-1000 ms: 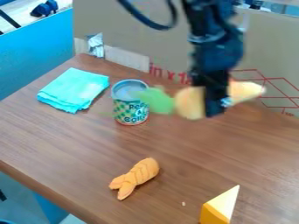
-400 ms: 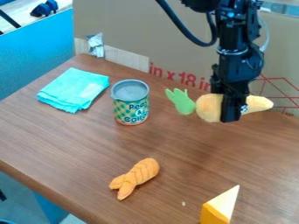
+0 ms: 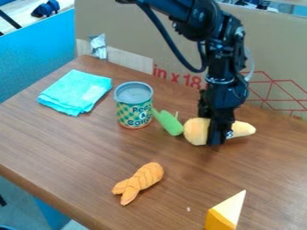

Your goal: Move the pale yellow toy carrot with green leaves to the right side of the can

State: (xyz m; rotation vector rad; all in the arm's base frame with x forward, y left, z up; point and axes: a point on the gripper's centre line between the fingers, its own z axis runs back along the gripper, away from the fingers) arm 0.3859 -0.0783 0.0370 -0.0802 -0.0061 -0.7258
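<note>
Gripping a pale-orange plush carrot [image 3: 196,131] across its body: claw [image 3: 217,141] closed round it, low at the bench [image 3: 78,143]; contact with the wood unclear. Green leafy top [image 3: 170,123] points towards the can [image 3: 133,107]. Likely light, squashy, hard to break. Best hold: thick body; leaves may flop, tapered end may slip.

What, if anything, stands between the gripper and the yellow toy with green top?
Nothing visible does: the gripper clasps the yellow toy around its middle. The can is beside the green top, not between.
</note>
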